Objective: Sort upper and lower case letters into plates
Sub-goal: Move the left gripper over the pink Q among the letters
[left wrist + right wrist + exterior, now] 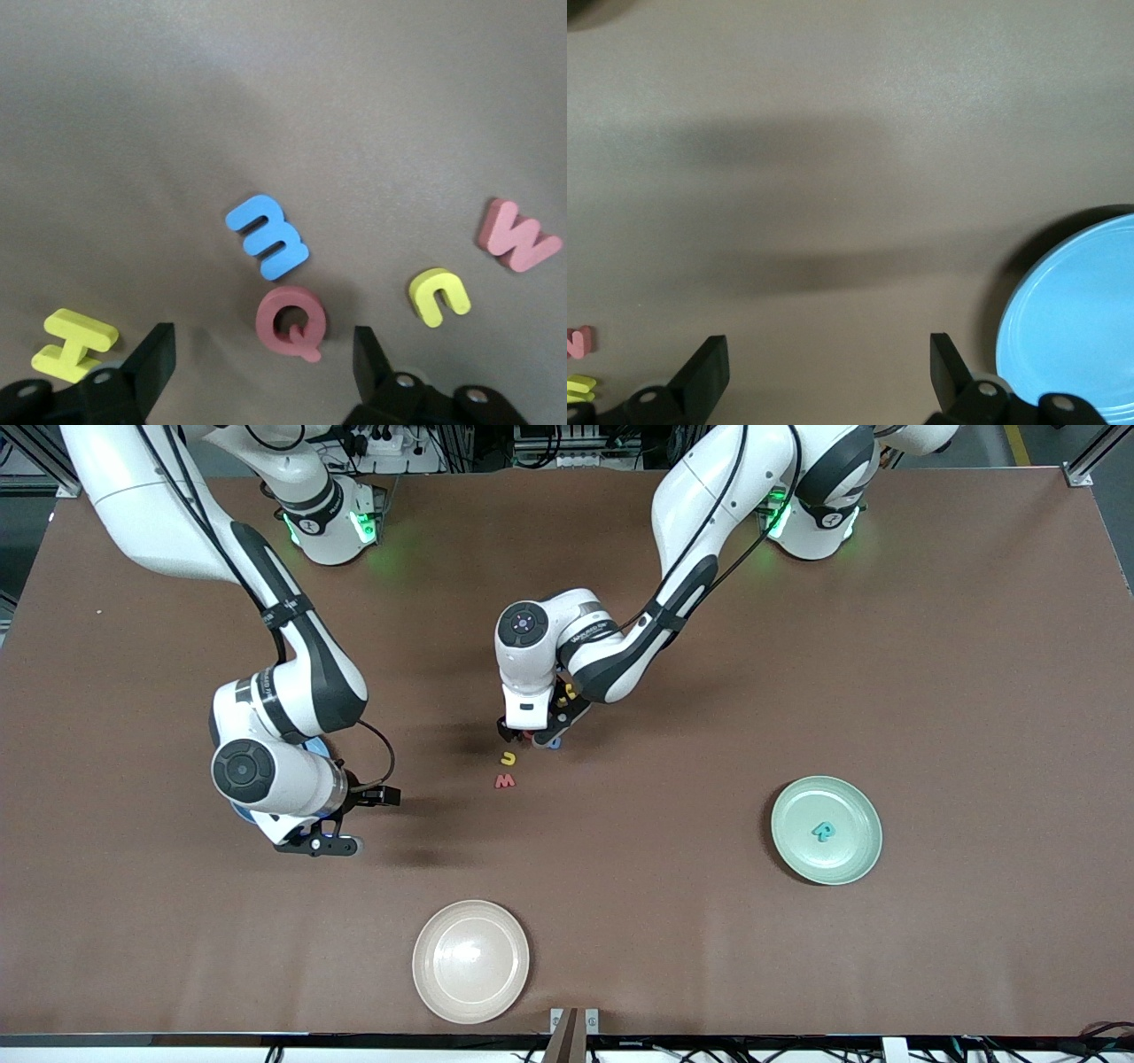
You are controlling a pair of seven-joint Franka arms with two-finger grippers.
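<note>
Left wrist view shows the left gripper point(264, 361) low over the red Q point(291, 322), fingers point(152, 359) spread either side of it, nothing gripped yet; blue m point(267, 235) touches the Q, yellow H point(73, 343) and yellow c point(439, 297) lie near; the pick looks underway, so closing squarely comes next, then the mint plate point(859, 861), well apart; the right gripper point(829, 367) waits open by the blue plate point(1081, 319).

Both arms reach out low over the table, grippers pointing down.

The left gripper point(530, 735) hangs close above the table's middle, its dark fingers point(151, 363) spread with a wide gap between them. The right gripper point(330, 841) waits toward the right arm's end, its fingers point(704, 372) spread wide and holding nothing.
</note>
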